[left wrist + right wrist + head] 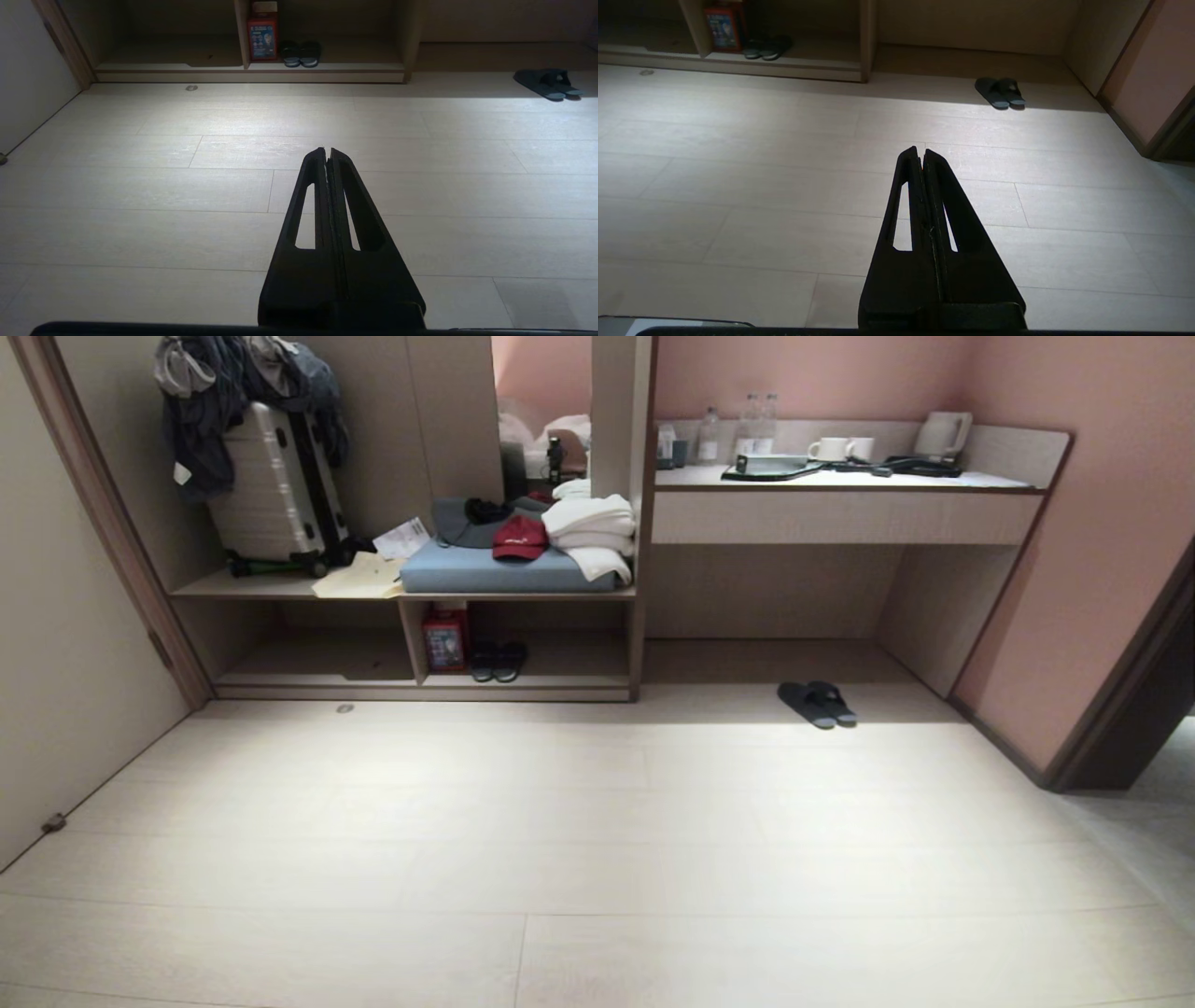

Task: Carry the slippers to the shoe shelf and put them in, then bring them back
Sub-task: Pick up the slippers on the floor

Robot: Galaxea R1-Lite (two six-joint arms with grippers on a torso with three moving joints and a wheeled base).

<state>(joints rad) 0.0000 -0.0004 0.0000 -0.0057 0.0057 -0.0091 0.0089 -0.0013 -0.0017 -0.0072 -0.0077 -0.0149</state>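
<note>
Slippers are what this job turns on, yet the biggest thing ahead is the built-in unit along the far wall. Its low part, the shoe shelf [420,686], runs along the floor [560,821] with a thin upright divider. The compartment right of that divider holds a red box [444,639] hard against the divider and a black pair [497,662] with pale sole edges just beside it. The left compartment looks bare.

Above it, a ledge carries a silver suitcase [271,485] draped with clothes, a blue cushion [504,574], a red cap [519,538] and folded white towels [590,527]. To the right, the desk counter [840,513] bears cups, bottles and a kettle.

On the floor in front of the open recess under that counter lie the slippers [819,703], dark slate-blue, side by side and touching, well apart from the shelf's right end.

Both arms are out of the head view. The left gripper [328,150] and right gripper [920,149] each point out over bare floorboards, jaws pressed together on nothing.

By my reading, nothing is done yet: the approach, the pick-up, the carry to the shelf, the placing and the return all remain.
</note>
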